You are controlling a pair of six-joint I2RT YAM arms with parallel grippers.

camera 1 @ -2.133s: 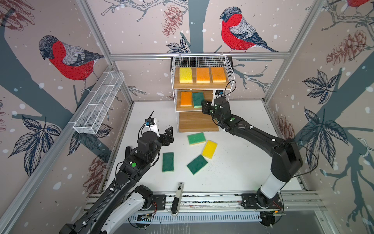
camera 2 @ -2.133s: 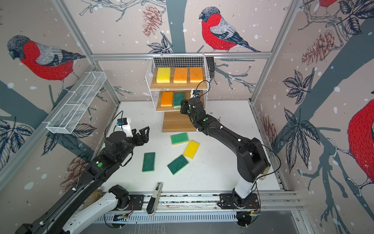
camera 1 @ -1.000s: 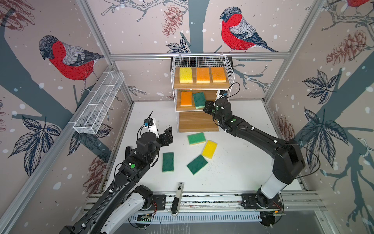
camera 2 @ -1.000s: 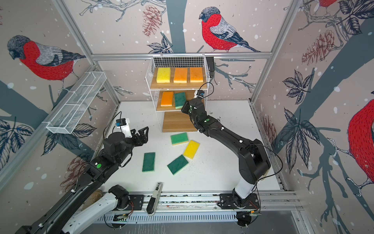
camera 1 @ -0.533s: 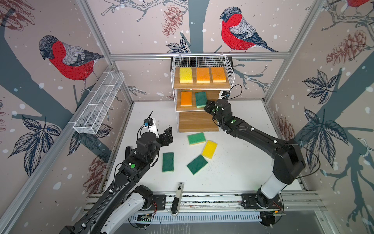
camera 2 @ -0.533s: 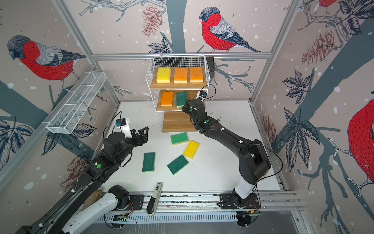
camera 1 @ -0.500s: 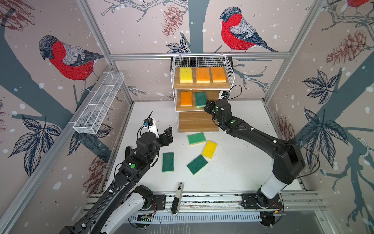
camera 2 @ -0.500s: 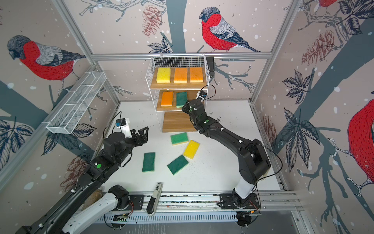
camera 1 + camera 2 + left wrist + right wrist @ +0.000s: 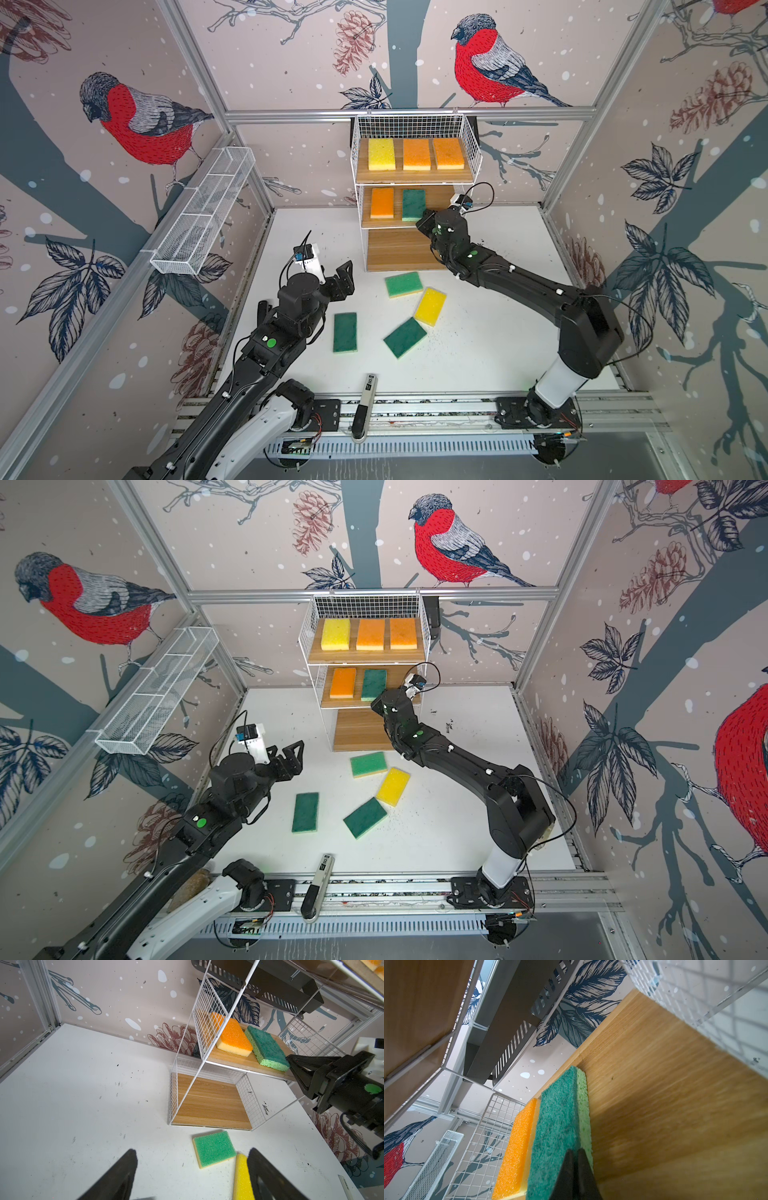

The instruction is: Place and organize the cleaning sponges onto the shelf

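Now: my right gripper (image 9: 574,1154) is closed on nothing, its tips touching the front end of the dark green rectangular sponge (image 9: 413,203) on the middle board of the white wire-and-wood shelf (image 9: 399,251). My left gripper (image 9: 348,276) gapes wide, empty, in front of that shelf.

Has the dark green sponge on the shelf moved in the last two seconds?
Yes. The dark green rectangular sponge slid slightly right, away from the neighbouring orange sponge.
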